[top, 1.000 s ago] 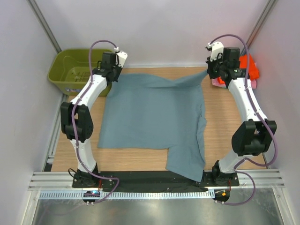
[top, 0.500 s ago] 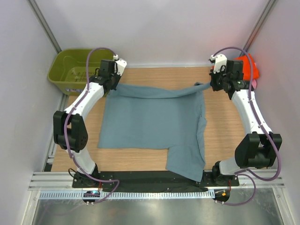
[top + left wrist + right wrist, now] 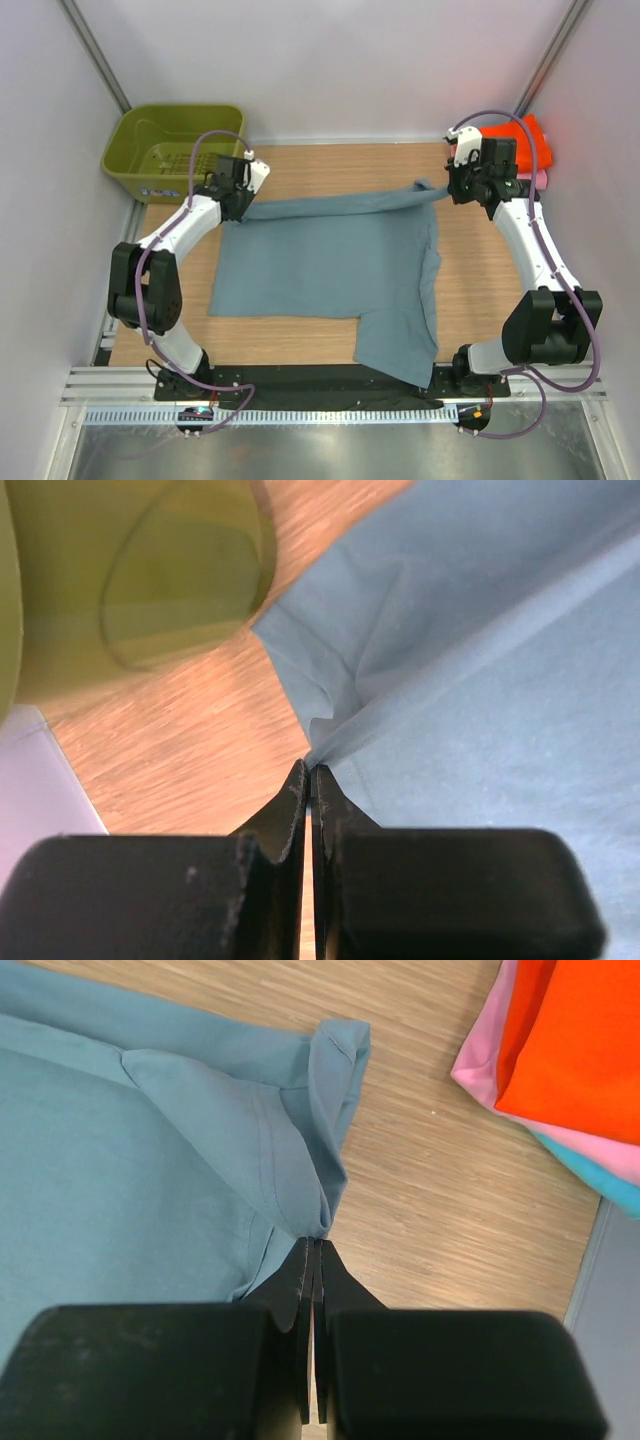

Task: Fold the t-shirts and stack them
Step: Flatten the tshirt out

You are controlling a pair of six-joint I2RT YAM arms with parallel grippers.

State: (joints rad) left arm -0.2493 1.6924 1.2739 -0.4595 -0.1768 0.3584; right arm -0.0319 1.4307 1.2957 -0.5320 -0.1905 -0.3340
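Olive plastic of the basket shows up and to the left of the left gripper, whose fingers are clenched on one far corner of the blue-grey shirt. The cloth fans out to the right of the tips. Across the table, the right gripper pinches the other far corner, with cloth bunched at its tips and spreading left. Well to the right of those fingers lies the folded pile: orange shirt over pink shirt over teal shirt. The far edge is stretched between the two grips, so the first fold looks to be in hand. Next, both corners likely need carrying evenly toward the near hem, edge kept taut, before letting go.
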